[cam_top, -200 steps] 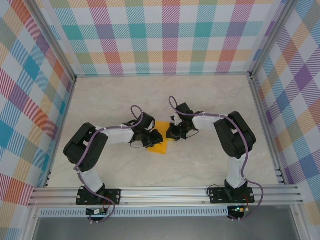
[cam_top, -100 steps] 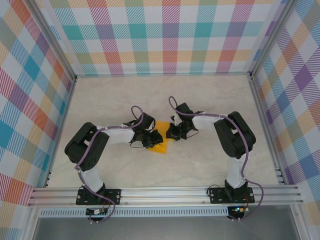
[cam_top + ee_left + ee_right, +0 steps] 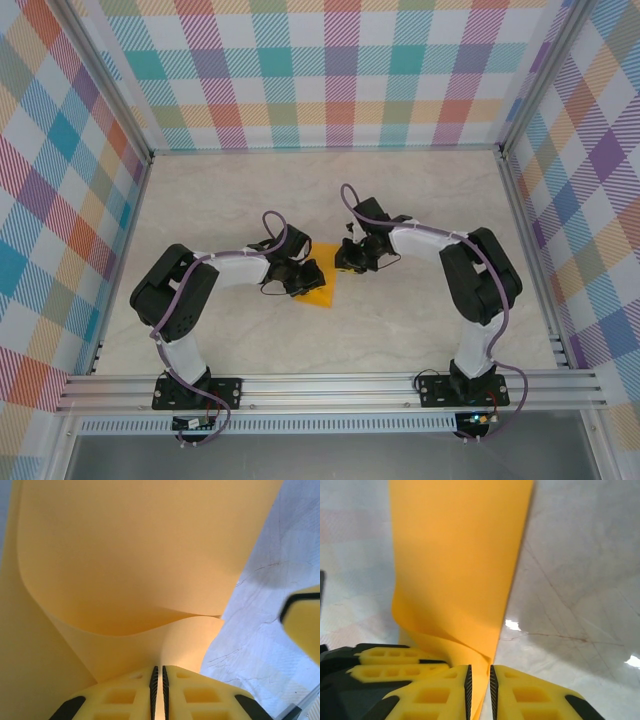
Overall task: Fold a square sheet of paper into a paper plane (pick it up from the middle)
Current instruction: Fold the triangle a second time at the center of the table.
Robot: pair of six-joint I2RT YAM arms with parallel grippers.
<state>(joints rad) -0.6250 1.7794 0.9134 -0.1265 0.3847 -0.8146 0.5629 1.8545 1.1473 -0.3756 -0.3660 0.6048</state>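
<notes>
Pinching square sheet of paper (image 3: pixel 125 555) with left gripper (image 3: pixel 158 672); cannot tell for right gripper (image 3: pixel 480 672). Keep layers aligned, crease slowly.

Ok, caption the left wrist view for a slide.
Left gripper pinching a thin orange-yellow paper sheet, its layers curling apart, pale marbled table beyond.

1. The table (image 3: pixel 420 320) has a pale beige top with a faint marble pattern. The right wrist view shows thin dark veins and a bright spot of light (image 3: pixel 512 625) on it.
2. Three walls close it in: the back wall (image 3: pixel 330 70), the left wall (image 3: pixel 50 200) and the right wall (image 3: pixel 600 200). All are checked in teal, orange, purple and yellow.
3. Silver metal posts (image 3: pixel 100 75) stand at the back corners.
4. A silver rail (image 3: pixel 330 390) lies across the near edge.
</notes>
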